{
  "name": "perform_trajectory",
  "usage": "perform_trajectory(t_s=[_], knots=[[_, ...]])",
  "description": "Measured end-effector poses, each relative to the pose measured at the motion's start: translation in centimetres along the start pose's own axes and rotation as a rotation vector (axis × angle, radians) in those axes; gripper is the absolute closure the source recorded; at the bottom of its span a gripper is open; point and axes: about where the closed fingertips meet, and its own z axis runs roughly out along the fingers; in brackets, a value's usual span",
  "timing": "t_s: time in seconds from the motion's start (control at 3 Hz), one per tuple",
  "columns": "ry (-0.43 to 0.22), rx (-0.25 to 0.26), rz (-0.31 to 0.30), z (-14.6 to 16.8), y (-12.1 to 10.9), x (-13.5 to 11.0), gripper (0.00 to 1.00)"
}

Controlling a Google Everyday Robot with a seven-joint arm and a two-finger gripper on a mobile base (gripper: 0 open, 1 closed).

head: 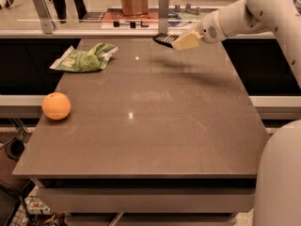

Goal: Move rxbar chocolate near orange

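Note:
The rxbar chocolate (163,39) is a small flat black bar, held off the table at the far middle. My gripper (178,42) is shut on its right end, with cream fingers (187,40) around it. The bar hangs a little above the tabletop, its shadow on the surface below. The orange (56,106) sits at the table's left edge, far to the left of and nearer than the gripper.
A green wrinkly snack bag (83,59) lies at the far left of the brown table (155,121). A glass partition and a counter with a brown bag (134,1) stand behind the table. My white arm (277,13) reaches in from the right.

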Motion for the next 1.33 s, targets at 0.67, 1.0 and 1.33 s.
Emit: perform_trajectory(t_s=[0.67,1.0,1.33], knots=[[0.061,-0.029,-0.051,-4.3,4.2,-1.6,1.00],[0.067,-0.066,-0.049,-5.4,6.9,-1.5,1.00],[0.066,-0.110,-0.057,-6.0,10.2,-1.5,1.00]])
